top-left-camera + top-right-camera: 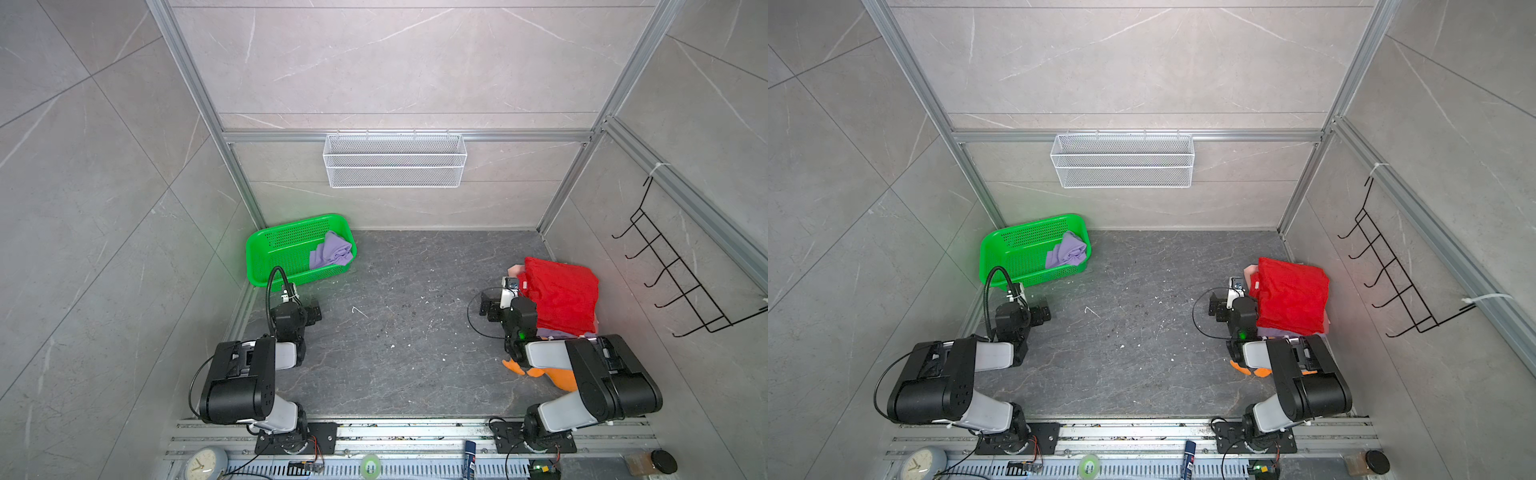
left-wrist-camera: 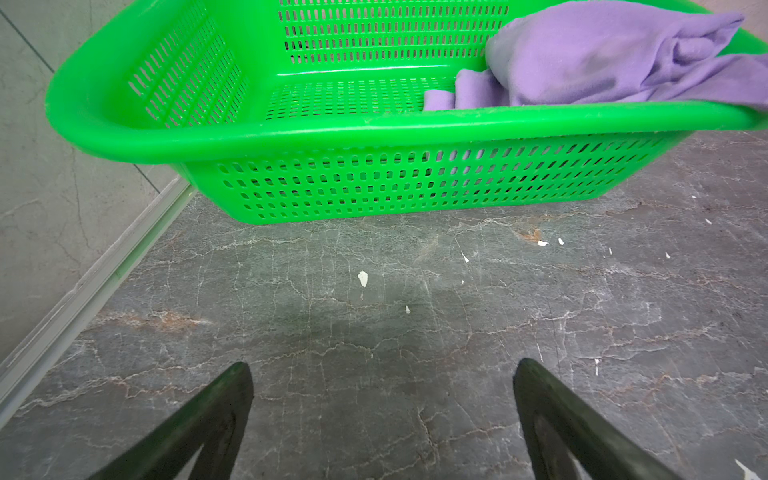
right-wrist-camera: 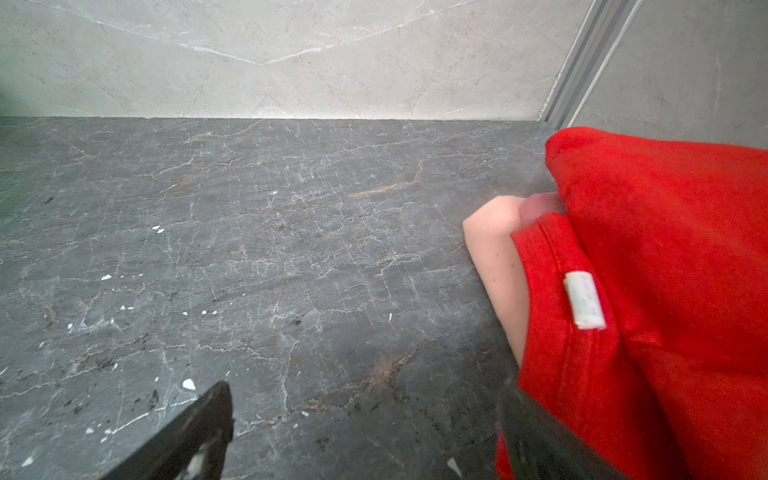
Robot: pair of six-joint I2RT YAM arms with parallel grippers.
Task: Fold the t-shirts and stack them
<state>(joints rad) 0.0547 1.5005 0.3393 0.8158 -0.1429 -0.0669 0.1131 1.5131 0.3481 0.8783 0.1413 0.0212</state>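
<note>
**Both top views:** A crumpled lavender cotton t-shirt (image 1: 332,251) lies at the right end of a green perforated plastic basket (image 1: 257,253), which sits in the far left corner of the dark grey marbled table (image 1: 407,332). Against the right wall, a folded red cotton t-shirt (image 1: 561,291) tops a stack. A pale pink t-shirt (image 1: 514,271) peeks out at the stack's far left corner, and a strip of lavender fabric (image 1: 557,332) shows under its near edge. An orange plush toy (image 1: 557,379) lies nearer the camera, partly hidden by the right arm. The left end effector (image 1: 313,312) hangs just short of the basket. The right end effector (image 1: 488,308) hangs just beside the stack's left edge. A white wire mesh basket (image 1: 395,160) is mounted on the back wall and a black wire hook rack (image 1: 681,274) on the right wall. The middle of the table is bare apart from white flecks.

**Left wrist view:** The left end effector (image 2: 382,368) has its fingers spread wide over bare table, holding nothing. The green basket's (image 2: 374,133) near wall stands between it and the lavender t-shirt (image 2: 602,58), one fold of which drapes over the rim.

**Right wrist view:** The right end effector (image 3: 368,392) is likewise wide open and empty. One blurred finger sits right at the red t-shirt's (image 3: 665,249) edge, and contact cannot be told. A white label (image 3: 584,305) shows at the red collar, with the pink t-shirt (image 3: 498,257) beneath.
</note>
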